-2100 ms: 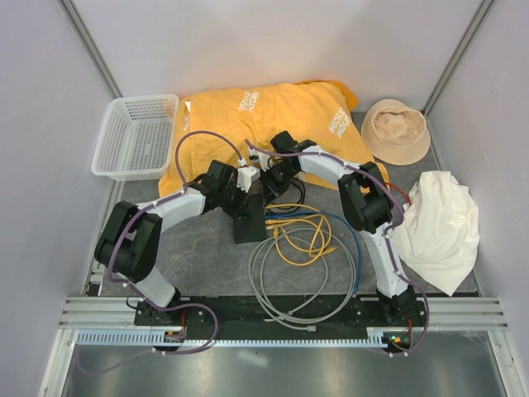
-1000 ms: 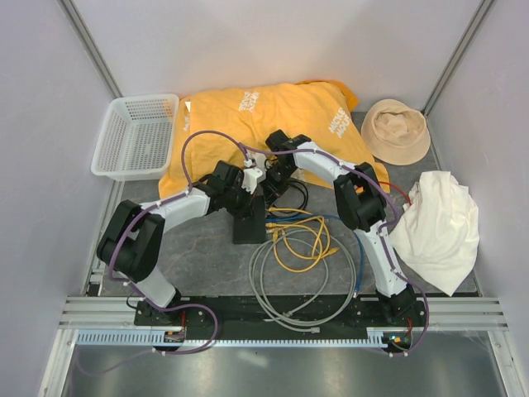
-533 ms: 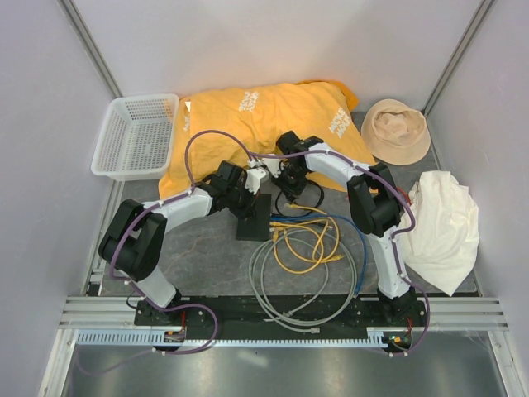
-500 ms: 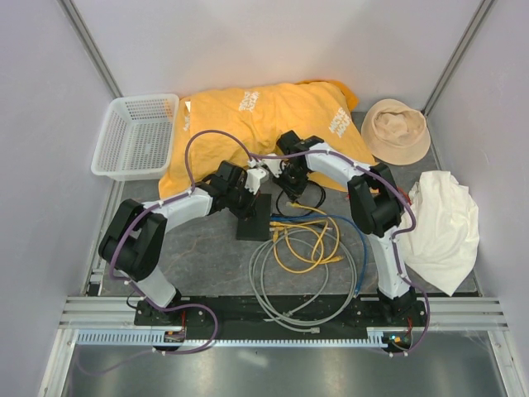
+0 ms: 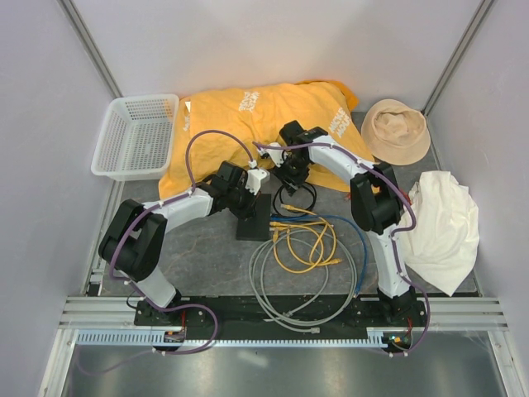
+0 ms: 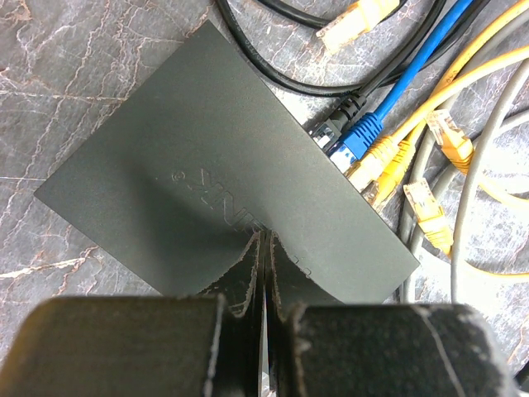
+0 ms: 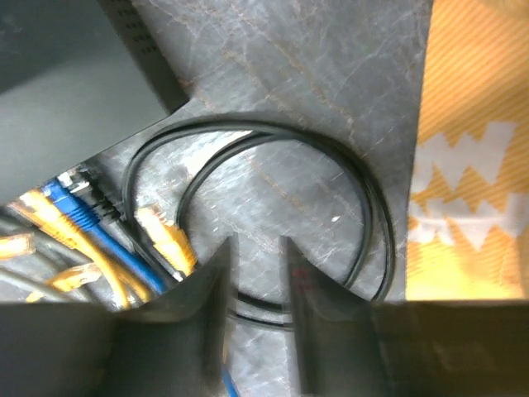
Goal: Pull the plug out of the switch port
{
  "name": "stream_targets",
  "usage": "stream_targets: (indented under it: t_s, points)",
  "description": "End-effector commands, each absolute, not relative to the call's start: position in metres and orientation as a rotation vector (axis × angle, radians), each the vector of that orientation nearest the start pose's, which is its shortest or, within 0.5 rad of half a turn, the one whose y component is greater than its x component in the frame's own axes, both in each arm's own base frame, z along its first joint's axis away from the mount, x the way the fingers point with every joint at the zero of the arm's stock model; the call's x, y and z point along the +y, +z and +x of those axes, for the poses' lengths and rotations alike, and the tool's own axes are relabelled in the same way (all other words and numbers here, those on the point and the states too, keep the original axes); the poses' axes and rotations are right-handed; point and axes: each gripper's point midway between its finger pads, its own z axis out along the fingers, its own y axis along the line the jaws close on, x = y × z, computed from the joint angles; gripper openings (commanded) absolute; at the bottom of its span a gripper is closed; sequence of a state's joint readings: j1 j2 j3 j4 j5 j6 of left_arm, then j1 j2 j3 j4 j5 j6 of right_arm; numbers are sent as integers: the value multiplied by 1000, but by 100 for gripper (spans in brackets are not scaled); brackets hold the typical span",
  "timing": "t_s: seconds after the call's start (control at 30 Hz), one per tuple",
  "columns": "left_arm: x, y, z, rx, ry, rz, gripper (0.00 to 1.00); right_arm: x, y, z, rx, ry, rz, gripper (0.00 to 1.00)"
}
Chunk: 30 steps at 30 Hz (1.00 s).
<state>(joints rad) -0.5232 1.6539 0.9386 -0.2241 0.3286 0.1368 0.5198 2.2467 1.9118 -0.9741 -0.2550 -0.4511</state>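
Observation:
The black switch box [image 5: 252, 222] lies on the grey table; it fills the left wrist view [image 6: 207, 182]. Along its right edge sit a black plug [image 6: 335, 126], a blue plug [image 6: 360, 136] and yellow plugs [image 6: 374, 164]. My left gripper [image 6: 264, 241] is shut, its tips pressed on the switch's top; it shows in the top view [image 5: 250, 188]. My right gripper [image 7: 254, 256] is a little open and blurred, above the black cable loop [image 7: 364, 190], apart from the switch [image 7: 74, 107]. A loose yellow plug [image 7: 169, 236] lies on the table left of its fingers.
Yellow cables [image 5: 302, 240], a grey coil [image 5: 273, 289] and a blue cable [image 5: 355, 248] lie to the right and front right of the switch. An orange cloth [image 5: 264, 112] lies behind, a white basket [image 5: 136, 136] at back left, a tan hat [image 5: 395, 131] and a white cloth [image 5: 438, 227] on the right.
My right gripper has drawn back from the switch's port side toward the orange cloth. My left gripper has stayed shut on top of the switch, which shifted slightly.

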Motion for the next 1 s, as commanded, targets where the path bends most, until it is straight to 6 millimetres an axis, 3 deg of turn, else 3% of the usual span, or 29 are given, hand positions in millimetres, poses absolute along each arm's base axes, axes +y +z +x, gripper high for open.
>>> stream_targets:
  t_s: [0.0, 0.03, 0.07, 0.1, 0.23, 0.43, 0.57, 0.83, 0.97]
  points:
    - [-215, 22, 284, 2419, -498, 1002, 2, 256, 83, 368, 2421, 503, -1479, 49]
    - [-215, 22, 284, 2418, -501, 1001, 2, 255, 85, 360, 2416, 539, -1515, 53]
    - [-215, 23, 284, 2415, -501, 1000, 2, 249, 79, 348, 2447, 562, -1542, 66]
    - [-215, 23, 284, 2414, -500, 1002, 1, 247, 77, 343, 2453, 571, -1552, 71]
    - [-215, 24, 284, 2407, -501, 998, 1, 238, 63, 332, 2501, 561, -1552, 75]
    - [-215, 24, 284, 2408, -499, 1000, 2, 234, 43, 334, 2536, 522, -1573, 67]
    - [-215, 25, 284, 2409, -498, 1002, 2, 225, 31, 336, 2556, 457, -1597, 50]
    - [-215, 24, 283, 2415, -503, 1007, 2, 218, 24, 333, 2572, 442, -1602, 50]
    - [-215, 25, 283, 2412, -504, 1002, 2, 212, 20, 337, 2588, 383, -1579, 28]
